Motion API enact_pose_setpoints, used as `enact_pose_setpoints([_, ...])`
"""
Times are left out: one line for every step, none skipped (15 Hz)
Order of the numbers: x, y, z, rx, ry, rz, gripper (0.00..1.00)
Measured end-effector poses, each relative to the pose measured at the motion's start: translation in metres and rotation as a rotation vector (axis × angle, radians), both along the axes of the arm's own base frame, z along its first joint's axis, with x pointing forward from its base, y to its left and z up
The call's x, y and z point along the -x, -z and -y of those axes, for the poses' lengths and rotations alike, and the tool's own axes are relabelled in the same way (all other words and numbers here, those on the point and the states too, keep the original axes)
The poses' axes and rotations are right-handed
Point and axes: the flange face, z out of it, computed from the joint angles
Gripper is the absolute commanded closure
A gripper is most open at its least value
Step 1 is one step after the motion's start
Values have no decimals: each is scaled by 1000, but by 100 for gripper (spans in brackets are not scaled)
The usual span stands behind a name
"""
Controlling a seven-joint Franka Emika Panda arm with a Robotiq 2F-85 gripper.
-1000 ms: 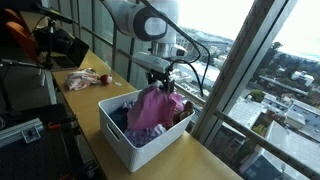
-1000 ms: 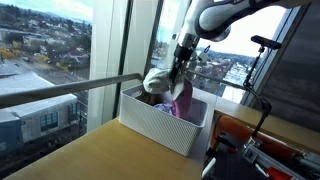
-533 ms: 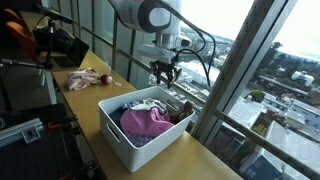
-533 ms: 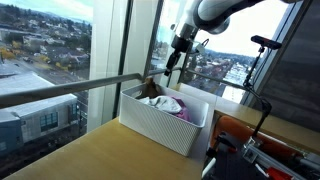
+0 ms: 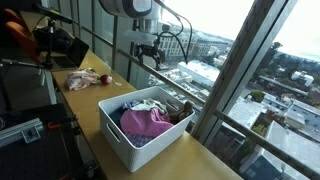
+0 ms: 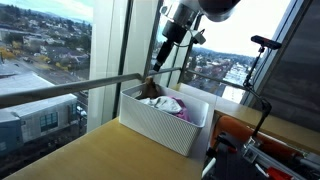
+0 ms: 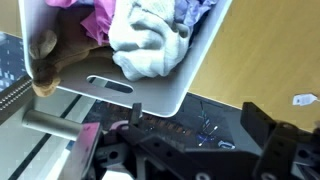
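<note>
While the hand [image 5: 150, 52] hangs high over the table [image 5: 88, 100], its two fingers stand apart and nothing is between them; it touches nothing. It sits close to the window glass, well above a white basket [image 5: 118, 135] and toward that basket's far end, as both exterior views show [image 6: 160, 62]. The basket stands on the wooden table, alongside the window, and is full of laundry. A pink garment [image 5: 146, 123] lies on top in the middle of the pile, with a white cloth [image 5: 150, 105] just behind it and a dark blue piece [image 5: 118, 113] at the side nearer the room. A brown soft thing [image 5: 185, 109] rests against the basket's wall on the window side. In the wrist view the basket [image 7: 160, 95] fills the upper half of the picture, its handle slot [image 7: 110, 85] facing the camera, and the white cloth [image 7: 150, 45] is bunched in the middle with pink and purple fabric around it; the hand's dark fingers show at the lower edge, wide apart. Farther along the table, well apart from the basket, lies a small pale bundle [image 5: 84, 80] with a small round red thing beside it.
</note>
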Motion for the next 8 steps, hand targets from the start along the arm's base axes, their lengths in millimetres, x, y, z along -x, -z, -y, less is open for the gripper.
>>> enact_pose_setpoints([8, 1, -23, -3, -23, -4, 0])
enact_pose_setpoints([16, 2, -47, -8, -46, -10, 0])
enact_pose_setpoints([25, 4, -69, -12, -68, -17, 0])
enact_pose_setpoints([34, 6, -91, -17, -90, -25, 0])
enact_pose_setpoints([44, 10, -112, -21, -111, -34, 0])
enact_pose_setpoints([54, 14, -132, -25, -132, -44, 0])
enact_pose_setpoints([64, 19, -153, -28, -154, -54, 0])
enact_pose_setpoints([75, 23, -172, -32, -175, -61, 0])
